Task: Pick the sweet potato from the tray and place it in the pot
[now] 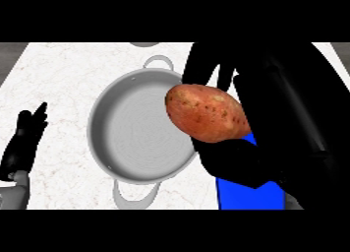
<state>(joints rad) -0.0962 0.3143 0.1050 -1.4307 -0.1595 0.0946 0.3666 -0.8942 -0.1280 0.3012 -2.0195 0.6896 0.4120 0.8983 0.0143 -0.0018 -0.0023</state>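
Note:
A reddish-brown sweet potato (pixel 207 112) fills the middle of the head view, held up close to the camera. My right hand (pixel 279 108) is curled round it, fingers above and thumb below, and overlaps the right rim of the pot. The pot (pixel 138 130) is a silver round pan with two loop handles, standing on the white counter; its inside shows nothing in it. A blue tray (pixel 247 194) peeks out beneath the right hand, mostly hidden. My left hand (pixel 22 142) rests at the left edge with fingers straight, holding nothing.
The white marble counter (pixel 62 74) spreads around the pot. A small grey round shape (pixel 143 44) shows at the counter's far edge. Dark floor lies beyond the counter's left and right corners.

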